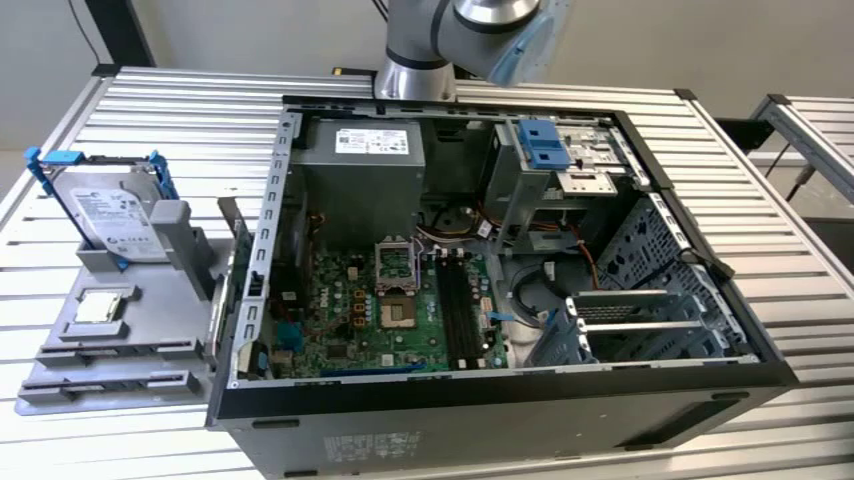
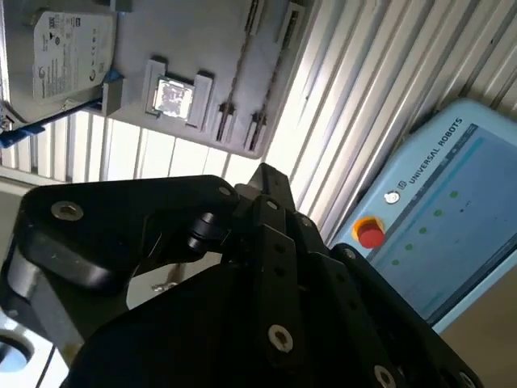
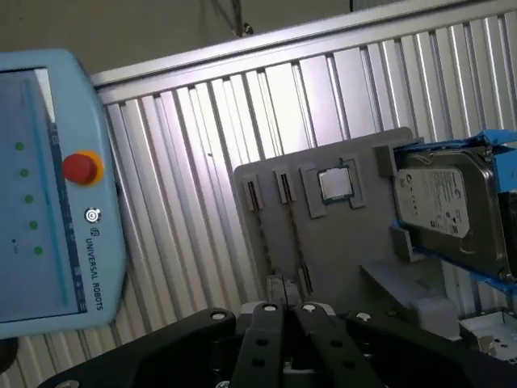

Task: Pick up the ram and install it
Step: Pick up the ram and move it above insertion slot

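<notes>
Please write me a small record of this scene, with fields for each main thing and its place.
computer case: open, on slatted table
holder: grey, at exterior view's left of case
hard drive: upright in blue frame, on holder
processor chip: flat on holder
ram: on edge in a narrow slot of holder
gripper: apart from holder

A thin, narrow dark circuit-board stick (image 3: pixel 264 238) is seen edge-on, stood on its long edge in a slot of the grey holder plate (image 3: pixel 355 242); its chips cannot be made out.
</notes>
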Controlling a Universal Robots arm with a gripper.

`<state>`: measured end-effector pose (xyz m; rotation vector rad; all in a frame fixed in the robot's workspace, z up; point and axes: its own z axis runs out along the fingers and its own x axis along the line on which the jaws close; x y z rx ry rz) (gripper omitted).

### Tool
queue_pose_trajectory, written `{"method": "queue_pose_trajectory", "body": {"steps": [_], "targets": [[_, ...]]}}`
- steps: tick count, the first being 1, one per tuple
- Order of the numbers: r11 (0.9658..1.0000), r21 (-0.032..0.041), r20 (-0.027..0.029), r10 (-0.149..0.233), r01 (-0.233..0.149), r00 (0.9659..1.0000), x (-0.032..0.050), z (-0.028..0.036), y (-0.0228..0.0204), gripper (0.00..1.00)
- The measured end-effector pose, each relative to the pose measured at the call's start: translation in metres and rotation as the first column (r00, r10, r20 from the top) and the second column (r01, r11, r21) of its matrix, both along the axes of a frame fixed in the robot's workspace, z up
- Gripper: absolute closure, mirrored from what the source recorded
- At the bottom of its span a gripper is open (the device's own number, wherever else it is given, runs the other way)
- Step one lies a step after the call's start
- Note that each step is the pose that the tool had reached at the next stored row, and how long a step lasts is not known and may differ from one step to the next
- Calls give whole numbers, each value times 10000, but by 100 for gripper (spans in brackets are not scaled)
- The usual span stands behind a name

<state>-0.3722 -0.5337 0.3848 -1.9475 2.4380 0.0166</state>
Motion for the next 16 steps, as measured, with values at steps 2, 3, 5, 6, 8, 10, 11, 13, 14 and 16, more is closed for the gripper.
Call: {"method": "queue_pose_trajectory", "body": {"steps": [2,3,5,6,8,10,11,13,14,16], "targets": [[9996,-19,19,286,-286,9996,0,-11,6,100],[9990,-23,20,448,-448,9990,1,-16,9,100],[9969,-33,20,784,-784,9969,0,-23,14,100],[9953,-32,21,964,-964,9953,1,-25,16,100],[9912,-33,19,1321,-1321,9912,0,-25,17,100],[9859,-34,21,1674,-1674,9859,0,-25,17,100],[9830,-33,23,1836,-1836,9830,0,-25,18,100],[9778,-34,23,2093,-2093,9778,1,-25,19,100],[9751,-34,23,2218,-2218,9751,0,-25,20,100],[9703,-34,24,2420,-2420,9703,-1,-25,21,100]]}}
